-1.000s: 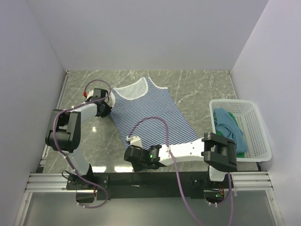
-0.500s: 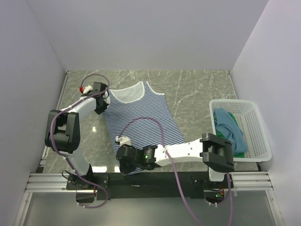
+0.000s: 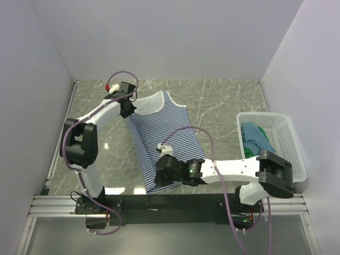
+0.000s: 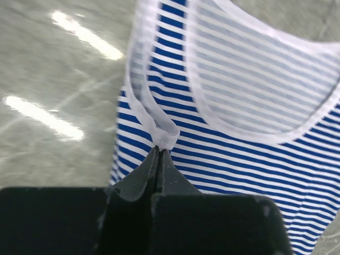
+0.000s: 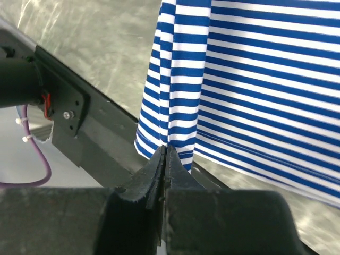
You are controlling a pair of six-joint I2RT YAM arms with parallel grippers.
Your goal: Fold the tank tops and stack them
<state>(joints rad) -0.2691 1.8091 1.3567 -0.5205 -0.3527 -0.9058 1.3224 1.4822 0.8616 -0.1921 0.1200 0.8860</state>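
A navy-and-white striped tank top lies stretched over the marble table, white neckline toward the back. At its far left corner my left gripper is shut on the white shoulder strap, which bunches at the jaw tips. My right gripper is shut on the striped hem at the near edge, just short of the black rail. The teal-blue tank top and a bit of the green one lie crumpled in the basket.
A white mesh basket stands at the table's right edge. The black mounting rail runs along the near edge, with purple cables looping over both arms. Grey walls close in the left, back and right sides.
Both grippers have risen with the striped top: the left toward the back, the right almost straight up. The top now lies narrower and straighter.
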